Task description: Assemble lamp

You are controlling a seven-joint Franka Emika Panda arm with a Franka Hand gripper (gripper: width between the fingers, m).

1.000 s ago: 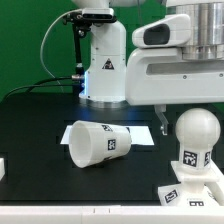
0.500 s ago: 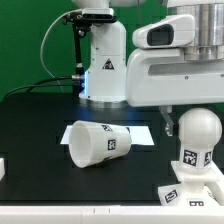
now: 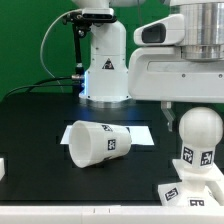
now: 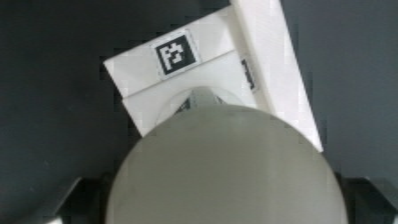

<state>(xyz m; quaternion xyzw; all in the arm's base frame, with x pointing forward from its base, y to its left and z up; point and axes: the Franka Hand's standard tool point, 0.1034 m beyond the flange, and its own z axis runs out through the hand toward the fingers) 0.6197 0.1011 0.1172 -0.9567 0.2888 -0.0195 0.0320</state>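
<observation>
The bulb (image 3: 202, 135), with its ball head and a tag on its neck, stands upright on the square stepped base (image 3: 196, 192) at the exterior view's right. My gripper (image 3: 198, 122) reaches down around the ball head. One finger (image 3: 168, 120) shows beside it and the other is hidden. In the wrist view the bulb (image 4: 217, 165) fills the space between my dark fingers (image 4: 71, 200), with the tagged base (image 4: 192, 72) beyond it. My gripper (image 4: 214, 208) is shut on the bulb. The tapered shade (image 3: 96, 142) lies on its side in the middle of the table.
The white robot pedestal (image 3: 103, 70) with a triangle logo stands at the back. The marker board (image 3: 140, 130) lies flat behind the shade. A small white object (image 3: 3, 168) shows at the exterior view's left edge. Black cables hang at the back left.
My gripper has turned slightly in place. The shade and base have not moved.
</observation>
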